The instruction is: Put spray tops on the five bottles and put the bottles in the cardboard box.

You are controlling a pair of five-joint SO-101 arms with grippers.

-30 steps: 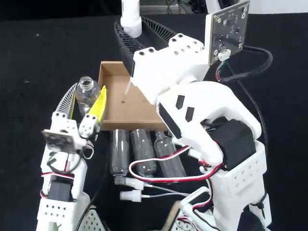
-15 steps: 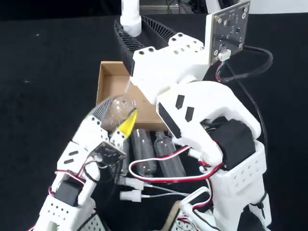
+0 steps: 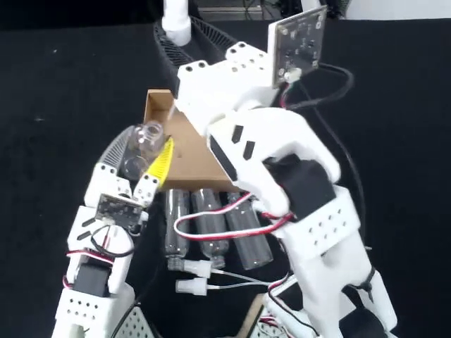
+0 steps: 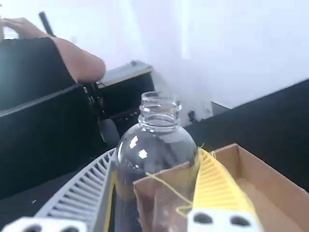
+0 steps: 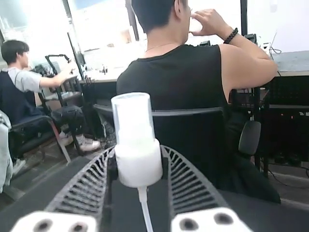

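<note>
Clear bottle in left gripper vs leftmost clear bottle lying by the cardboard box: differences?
Grip: the clear plastic bottle is clamped in the left gripper, off the black table; the leftmost lying bottle rests free on it. Pose: the held bottle tilts, bare neck up; the lying one is flat. Both are clear.

Right arm (image 3: pixel 261 155) covers the right side and far wall of the cardboard box (image 3: pixel 156 98), so contents there can't be checked. Spray top (image 3: pixel 176 24) is clipped by the high view's top edge, and its tube runs off the right wrist frame. Held bottle (image 4: pixel 157 145): lower body cut off by the left wrist frame edge. Third lying bottle (image 3: pixel 250 250) is partly under cables (image 3: pixel 201 236) and the arm. Tubes of the loose tops (image 3: pixel 192 267) vanish under the arm.
</note>
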